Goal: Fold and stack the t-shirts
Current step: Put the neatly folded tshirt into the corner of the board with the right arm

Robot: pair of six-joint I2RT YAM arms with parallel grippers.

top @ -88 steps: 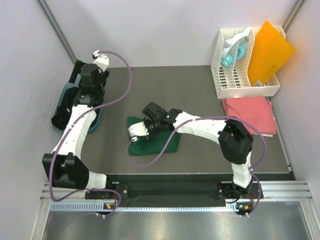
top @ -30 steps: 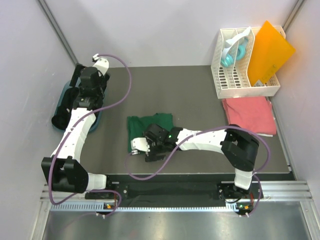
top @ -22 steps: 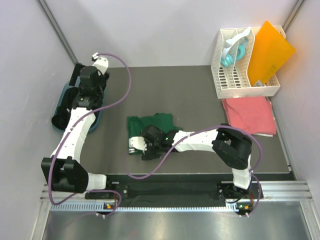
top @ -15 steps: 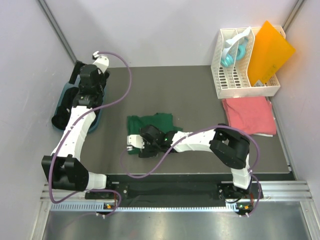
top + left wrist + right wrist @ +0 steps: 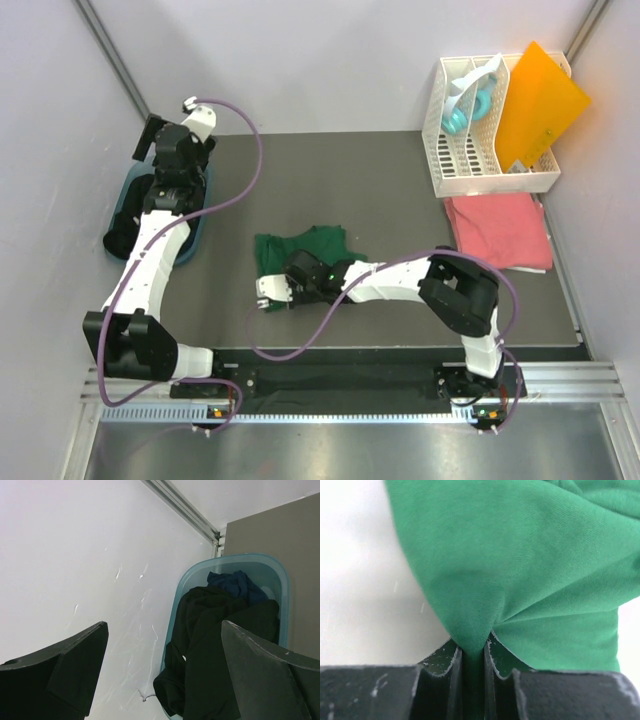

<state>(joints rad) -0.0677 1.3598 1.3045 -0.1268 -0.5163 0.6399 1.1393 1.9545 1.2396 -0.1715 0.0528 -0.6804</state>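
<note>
A dark green t-shirt (image 5: 305,248) lies folded at the table's middle. My right gripper (image 5: 296,283) is at its near edge, shut on a pinch of the green cloth (image 5: 520,560), which fills the right wrist view. A folded coral pink t-shirt (image 5: 500,228) lies at the right. Black and dark blue t-shirts (image 5: 220,645) lie heaped in a teal tub (image 5: 272,572) at the far left. My left gripper (image 5: 150,140) hangs open and empty above that tub (image 5: 128,190).
A white slotted rack (image 5: 470,160) holding an orange plastic sheet (image 5: 538,100) and a teal object stands at the back right. Side walls close in the table on the left and right. The right arm's purple cable (image 5: 300,325) loops over the near table.
My right gripper drew the green shirt's edge toward the near side, then shifted left and slightly back. The shirt still lies about as large as before. The left gripper rose a little toward the back.
</note>
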